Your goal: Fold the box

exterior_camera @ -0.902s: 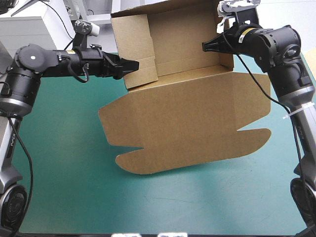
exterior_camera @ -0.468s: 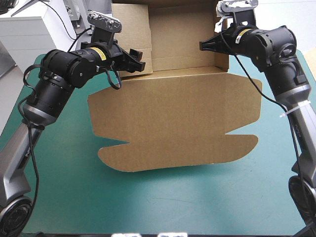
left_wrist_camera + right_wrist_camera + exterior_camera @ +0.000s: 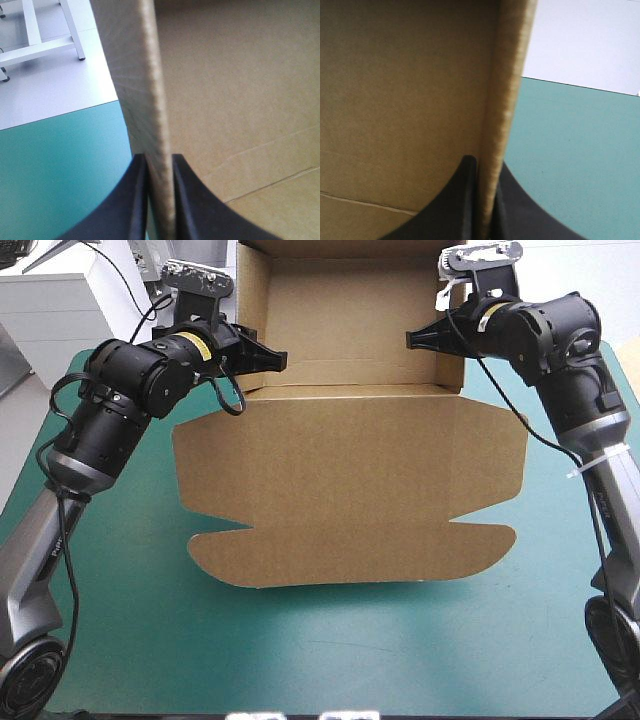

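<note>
From above, the brown box [image 3: 350,470] is held in the air, centred toward the table's [image 3: 120,640] far edge. Its tray walls are raised and its lid [image 3: 350,540] hangs down toward the near edge. The left gripper [image 3: 278,360] is clamped on the left wall [image 3: 252,300], and the right gripper [image 3: 410,339] on the right wall [image 3: 452,370].

In the left wrist view, both black fingers [image 3: 134,200] pinch the wall's upright edge.

The right wrist view shows the same nearly closed pinch on the other wall.

The board looks light and stiff, likely bending only at its creases. Its smooth faces may slip, so a grip on a free wall edge suits best.
</note>
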You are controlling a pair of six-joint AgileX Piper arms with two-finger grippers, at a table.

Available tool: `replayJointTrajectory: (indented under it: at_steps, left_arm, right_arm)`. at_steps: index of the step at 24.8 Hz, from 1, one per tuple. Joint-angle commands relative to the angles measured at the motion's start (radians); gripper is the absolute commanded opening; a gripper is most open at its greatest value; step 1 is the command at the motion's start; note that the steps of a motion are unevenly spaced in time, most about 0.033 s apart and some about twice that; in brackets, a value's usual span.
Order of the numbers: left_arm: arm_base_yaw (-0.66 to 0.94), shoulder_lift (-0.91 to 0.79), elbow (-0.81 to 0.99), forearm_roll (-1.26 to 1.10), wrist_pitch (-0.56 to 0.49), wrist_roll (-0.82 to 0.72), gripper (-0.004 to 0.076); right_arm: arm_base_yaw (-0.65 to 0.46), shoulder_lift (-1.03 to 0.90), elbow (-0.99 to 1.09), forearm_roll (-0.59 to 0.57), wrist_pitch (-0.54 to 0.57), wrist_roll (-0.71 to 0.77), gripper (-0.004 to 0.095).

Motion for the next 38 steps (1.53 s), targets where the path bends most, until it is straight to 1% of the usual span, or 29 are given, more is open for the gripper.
replayJointTrajectory:
  at_steps: [1,4,7,11,17,19,22,23,26,31,32,34,35,36,37,38]
  left_arm:
    - [-0.018,-0.046,-0.034,-0.068,-0.097,0.03,-0.0003]
    - [-0.018,-0.035,-0.034,-0.068,-0.085,0.03,-0.0003]
    - [-0.018,-0.004,-0.034,-0.068,-0.032,0.037,-0.0003]
    - [-0.018,0.067,-0.034,-0.068,0.044,0.048,-0.0003]
    - [-0.018,0.181,-0.034,-0.062,0.128,0.063,-0.0003]
    - [-0.018,0.23,-0.034,-0.062,0.153,0.066,-0.0003]
    - [-0.018,0.278,-0.034,-0.062,0.181,0.074,-0.0003]
    - [-0.018,0.304,-0.034,-0.062,0.207,0.086,-0.0003]
    - [-0.016,0.358,-0.034,-0.058,0.243,0.098,-0.0003]
    - [-0.016,0.385,-0.034,-0.057,0.25,0.098,-0.0003]
    - [-0.016,0.385,-0.034,-0.059,0.252,0.1,0.0001]
    - [-0.011,0.385,-0.034,-0.062,0.256,0.114,0.0035]
    - [-0.006,0.385,-0.034,-0.068,0.267,0.119,0.0095]
    - [0.005,0.383,-0.034,-0.068,0.287,0.119,0.02]
    - [0.01,0.383,-0.034,-0.068,0.296,0.119,0.0262]
    - [0.02,0.381,-0.034,-0.068,0.314,0.119,0.0347]
  right_arm:
    - [0.007,-0.044,-0.029,0.03,-0.064,-0.062,-0.0015]
    - [0.007,-0.03,-0.029,0.028,-0.003,-0.082,-0.0015]
    - [0.007,0.0,-0.029,0.028,0.066,-0.11,-0.0015]
    - [0.007,0.053,-0.029,0.028,0.126,-0.117,-0.0015]
    - [0.007,0.157,-0.029,0.03,0.198,-0.131,-0.0016]
    - [0.005,0.212,-0.029,0.063,0.236,-0.149,-0.0016]
    - [0.005,0.259,-0.027,0.116,0.236,-0.156,-0.0016]
    - [0.005,0.285,-0.027,0.147,0.232,-0.161,-0.0016]
    - [0.005,0.337,-0.027,0.157,0.235,-0.161,-0.0016]
    - [0.005,0.358,-0.027,0.157,0.235,-0.203,-0.0014]
    - [0.005,0.358,-0.027,0.157,0.235,-0.203,-0.0001]
    - [0.004,0.358,-0.027,0.157,0.235,-0.203,0.0075]
    - [0.004,0.358,-0.027,0.157,0.235,-0.203,0.0155]
    - [0.004,0.358,-0.027,0.161,0.235,-0.203,0.0307]
    - [0.004,0.356,-0.027,0.163,0.235,-0.203,0.0397]
    - [0.004,0.354,-0.027,0.171,0.235,-0.203,0.0516]
